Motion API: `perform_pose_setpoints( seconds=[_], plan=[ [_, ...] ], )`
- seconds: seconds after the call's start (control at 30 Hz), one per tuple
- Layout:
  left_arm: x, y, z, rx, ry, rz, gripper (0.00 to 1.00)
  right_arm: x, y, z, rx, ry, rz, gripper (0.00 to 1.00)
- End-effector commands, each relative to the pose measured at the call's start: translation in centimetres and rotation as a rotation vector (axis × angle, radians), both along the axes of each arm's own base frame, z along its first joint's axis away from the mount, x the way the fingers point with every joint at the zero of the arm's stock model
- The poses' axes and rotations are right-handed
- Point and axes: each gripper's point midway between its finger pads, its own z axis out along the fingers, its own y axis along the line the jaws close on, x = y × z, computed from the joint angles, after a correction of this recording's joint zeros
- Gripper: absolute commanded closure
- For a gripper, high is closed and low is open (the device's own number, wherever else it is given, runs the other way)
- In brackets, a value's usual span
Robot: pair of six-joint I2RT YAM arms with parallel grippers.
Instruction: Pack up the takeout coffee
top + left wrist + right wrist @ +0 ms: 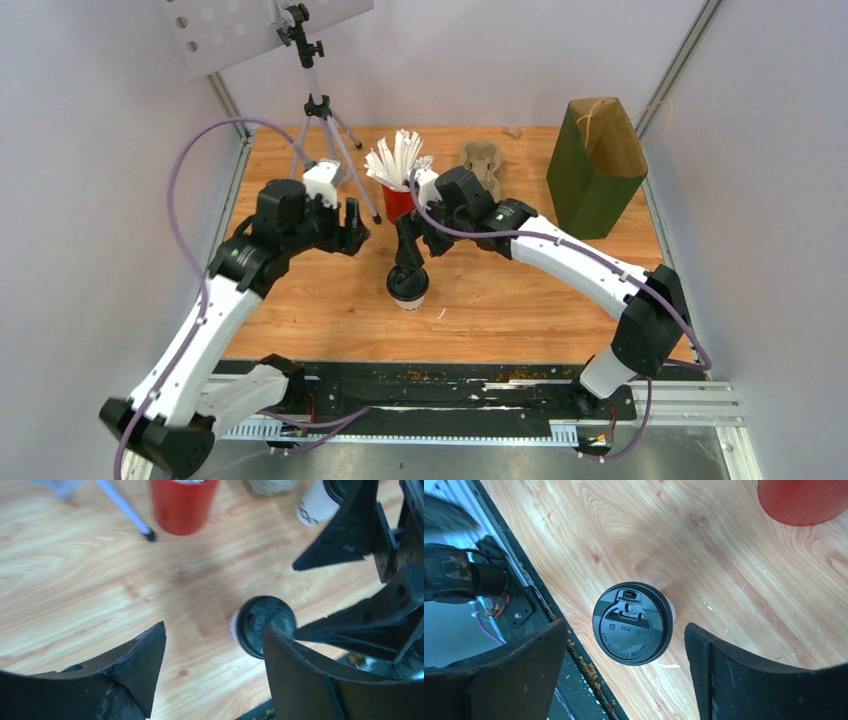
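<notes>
Right wrist view, straight down on the black lid (632,623): raised lettering curves along its lower rim, and it reads CAUTION CONTENTS HOT. Just inside that arc there's a short number, looks like 0125. A small square mark sits to one side of it and a small triangle sign to the other, both too fine to make out. Over to the left wrist view: same lid, embossing there but blurred, nothing readable. Up at the top edge, the other cup (316,505) shows a dark print low on its white side, too small and soft to read. Top view: no lettering sharp enough to read
</notes>
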Motion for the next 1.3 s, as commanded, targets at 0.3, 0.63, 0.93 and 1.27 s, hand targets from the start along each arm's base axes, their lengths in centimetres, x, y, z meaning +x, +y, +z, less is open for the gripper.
perform_pose_setpoints(
  seconds=[0.3, 0.63, 0.93, 1.27],
  plan=[
    [-3.3, 9.8, 2.5, 0.122, -0.407, 0.325, 0.0, -0.2, 1.6, -2.6, -0.304, -0.139, -0.039, 0.0],
    [-4.4, 10.2, -1.3, 0.133, -0.392, 0.315, 0.0, -0.8, 1.9, -5.2, -0.39, -0.09, -0.022, 0.04],
    [-4.2, 10.3, -1.2, 0.151, -0.4, 0.314, 0.0, -1.5, 2.0, -6.0, -0.393, -0.062, -0.004, 0.06],
    [-4.2, 10.8, -1.2, 0.168, -0.407, 0.335, 0.0, -2.0, 2.4, -3.8, -0.345, -0.081, -0.004, 0.03]
  ],
)
